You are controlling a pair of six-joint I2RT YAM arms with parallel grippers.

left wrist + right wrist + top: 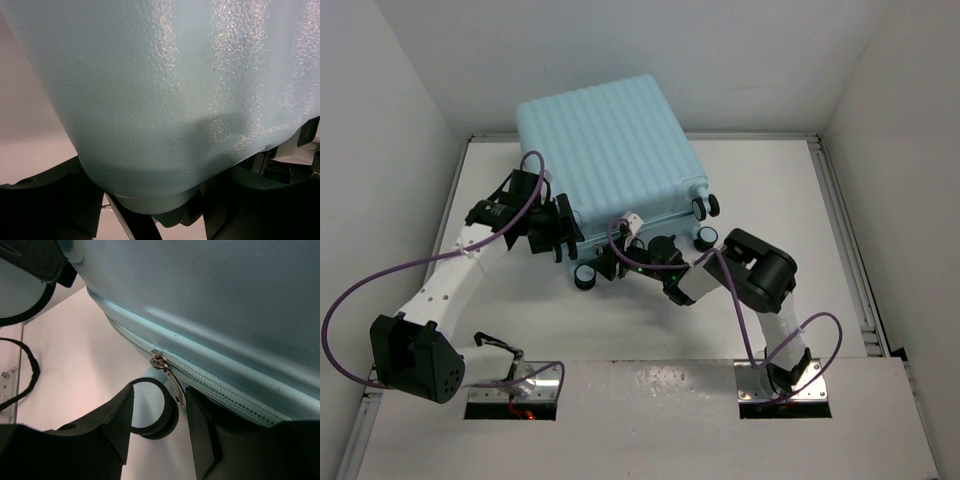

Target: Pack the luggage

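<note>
The luggage (610,150) lies flat on the table (790,200) with its ribbed shell up and its two halves together, so the loading and the lowering of the lid look done, though what is inside is hidden. What is left seems to be the zip. The left claw (152,200) sits at a rounded corner of the case. Its fingers (50,205) are spread wide with the pale shell filling the gap between them and rising ahead of it. Both fingers seem to lie against the shell, so I judge it a bracing clamp on the luggage rather than an idle hover. The right claw (160,392) is at the near edge, low beside the seam, with its fingers apart and nothing pinched. The zip slider (158,360) sits just above and ahead of its gap. The metal pull (172,387) hangs down into that gap, close to the finger nearer the case, but it is not held. A black wheel (167,425) stands just beyond the fingertips. To one side of the slider, over the finger nearer the case, the teeth are meshed; on the other side the seam is too fine to read, so I cannot tell how much of the run is closed. By my reading the task is in its last stage, with the pull to be caught and drawn round.
</note>
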